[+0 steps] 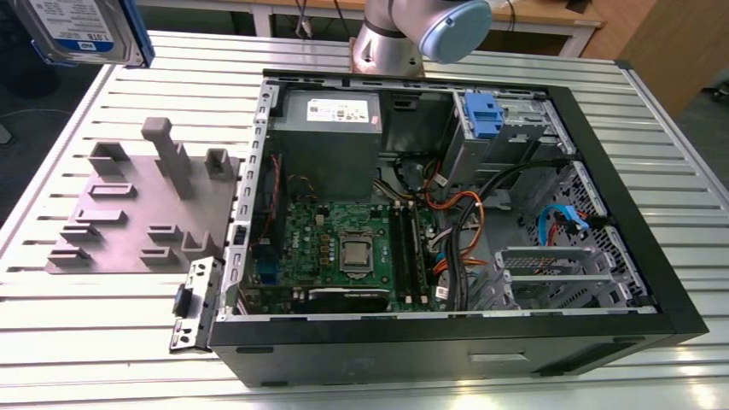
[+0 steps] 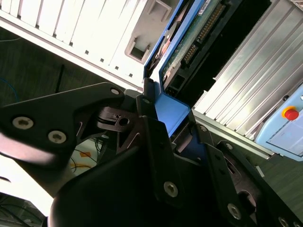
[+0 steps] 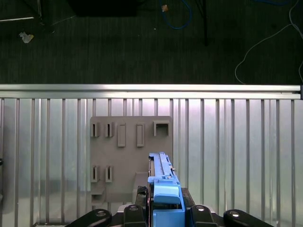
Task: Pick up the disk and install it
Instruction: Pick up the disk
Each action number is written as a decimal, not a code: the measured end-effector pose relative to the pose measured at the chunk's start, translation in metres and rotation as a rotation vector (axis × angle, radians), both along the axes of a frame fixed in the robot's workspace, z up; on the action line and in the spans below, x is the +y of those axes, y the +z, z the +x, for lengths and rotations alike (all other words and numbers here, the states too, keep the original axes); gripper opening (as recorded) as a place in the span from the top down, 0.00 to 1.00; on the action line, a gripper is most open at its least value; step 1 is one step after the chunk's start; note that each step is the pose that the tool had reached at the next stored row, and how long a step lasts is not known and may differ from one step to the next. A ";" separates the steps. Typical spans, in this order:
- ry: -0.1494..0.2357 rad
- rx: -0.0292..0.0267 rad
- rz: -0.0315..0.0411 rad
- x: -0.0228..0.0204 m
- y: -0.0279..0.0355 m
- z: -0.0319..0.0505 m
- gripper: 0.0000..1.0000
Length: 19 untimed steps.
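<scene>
One black claw (image 3: 165, 210) pinches the flat silver blue-framed disk (image 1: 80, 30) aloft over the ribbed aluminium counter (image 1: 638, 111).

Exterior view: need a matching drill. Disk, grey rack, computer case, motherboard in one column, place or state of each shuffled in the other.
1 disk
2 grey rack
3 computer case
4 motherboard

A lying open on the table
B flat on the table, at the exterior view's left of the case
C held in the gripper, above the table
D inside the case

Pairs: 1-C, 2-B, 3-A, 4-D
</scene>
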<state>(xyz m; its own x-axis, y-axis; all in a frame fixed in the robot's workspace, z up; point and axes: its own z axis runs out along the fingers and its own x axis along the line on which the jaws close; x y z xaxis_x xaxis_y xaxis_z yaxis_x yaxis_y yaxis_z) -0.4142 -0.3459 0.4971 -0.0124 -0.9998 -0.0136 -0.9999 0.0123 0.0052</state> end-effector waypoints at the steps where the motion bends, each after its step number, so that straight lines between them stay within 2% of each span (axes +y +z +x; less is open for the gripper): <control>1: 0.000 0.0000 0.0000 0.0000 0.0000 0.0002 0.63; 10: 0.000 0.0002 0.0000 -0.0022 0.0000 0.0080 0.63; 13: 0.000 0.0002 -0.0002 -0.0063 0.0000 0.0085 0.63; 19: 0.000 0.0002 -0.0003 -0.0170 0.0000 0.0089 0.63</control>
<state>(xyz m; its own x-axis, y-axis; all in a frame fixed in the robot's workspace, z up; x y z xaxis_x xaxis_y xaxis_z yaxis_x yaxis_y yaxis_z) -0.4053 -0.3629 0.4970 -0.0124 -0.9998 -0.0133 -0.9999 0.0123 0.0055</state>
